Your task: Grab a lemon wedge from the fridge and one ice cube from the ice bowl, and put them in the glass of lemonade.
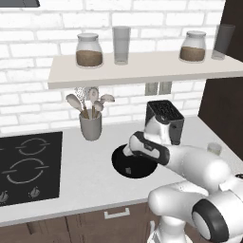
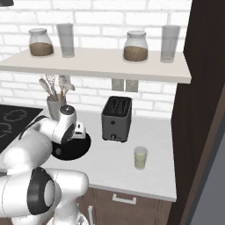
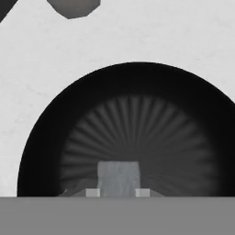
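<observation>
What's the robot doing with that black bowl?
The robot arm is reaching down into the black ice bowl on the counter. Its gripper sits right at an ice cube in the bowl, with a fingertip on each side of the cube; I can't tell for sure if it is squeezing it. The glass of lemonade waits off to the side, in front of the toaster.
</observation>
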Tool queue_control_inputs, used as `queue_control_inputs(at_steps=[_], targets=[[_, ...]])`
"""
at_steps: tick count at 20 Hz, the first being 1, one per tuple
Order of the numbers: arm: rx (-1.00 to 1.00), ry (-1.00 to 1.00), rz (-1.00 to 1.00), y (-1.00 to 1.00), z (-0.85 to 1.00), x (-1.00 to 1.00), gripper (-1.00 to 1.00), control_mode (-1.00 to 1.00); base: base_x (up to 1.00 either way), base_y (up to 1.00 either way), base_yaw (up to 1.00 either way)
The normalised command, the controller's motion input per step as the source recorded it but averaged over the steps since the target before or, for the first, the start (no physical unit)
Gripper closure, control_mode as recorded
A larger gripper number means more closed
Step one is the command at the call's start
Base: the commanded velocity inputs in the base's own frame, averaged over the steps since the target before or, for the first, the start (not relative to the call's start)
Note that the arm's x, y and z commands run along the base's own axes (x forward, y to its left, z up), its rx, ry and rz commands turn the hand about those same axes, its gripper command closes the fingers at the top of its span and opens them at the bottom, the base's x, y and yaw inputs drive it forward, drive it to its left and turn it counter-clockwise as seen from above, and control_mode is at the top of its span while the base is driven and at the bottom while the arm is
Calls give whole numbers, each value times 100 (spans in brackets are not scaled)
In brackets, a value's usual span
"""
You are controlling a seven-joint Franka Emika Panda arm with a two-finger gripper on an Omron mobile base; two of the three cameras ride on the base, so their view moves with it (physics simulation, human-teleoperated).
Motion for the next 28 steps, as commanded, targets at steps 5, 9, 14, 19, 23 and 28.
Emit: queue_control_inputs(at_steps=[5, 9, 14, 19, 23, 28], targets=[[-2, -4, 0, -6, 62, -1, 100, -100, 0, 0, 0], [-10, 2, 0, -48, 99, -8, 100, -100, 0, 0, 0], [-10, 2, -3, -96, 69, -17, 100, -100, 0, 0, 0], [-8, 2, -9, -100, 29, -22, 100, -100, 0, 0, 0], [-12, 0, -12, -85, 7, -16, 100, -100, 0, 0, 0], [-10, 0, -18, -100, 12, -1, 100, -100, 0, 0, 0]])
